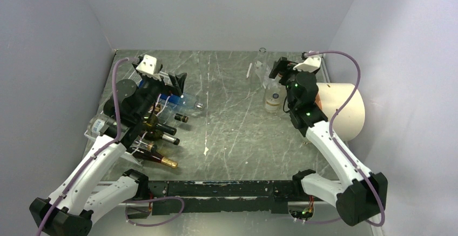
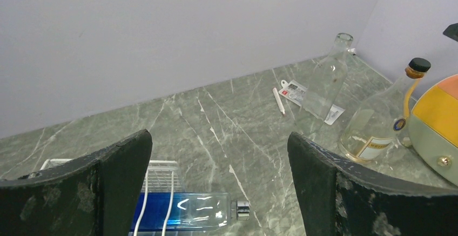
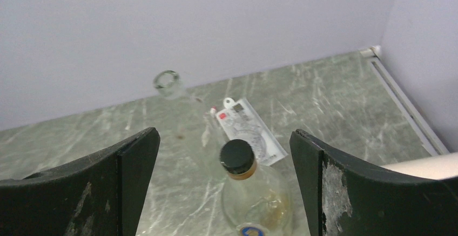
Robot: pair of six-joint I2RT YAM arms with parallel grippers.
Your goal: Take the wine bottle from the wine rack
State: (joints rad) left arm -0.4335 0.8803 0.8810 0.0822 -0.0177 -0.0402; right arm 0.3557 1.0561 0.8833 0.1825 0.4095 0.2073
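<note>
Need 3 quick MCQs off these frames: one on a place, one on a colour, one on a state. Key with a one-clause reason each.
1. Where is the capped clear bottle?
A. lying in the rack
B. standing on the table beside the cream cylinder
C. lying on its side mid-table

2. What colour is its cap?
A. red
B. white
C. black

3. The right gripper is:
A. open, with its fingers wide apart above the bottle
B. shut on the bottle's neck
C. out of view

Key:
1 B: the top and left wrist views show it upright next to the cylinder.
2 C: the right wrist view looks down on a black cap.
3 A: in the right wrist view both fingers stand well clear of the cap.
</note>
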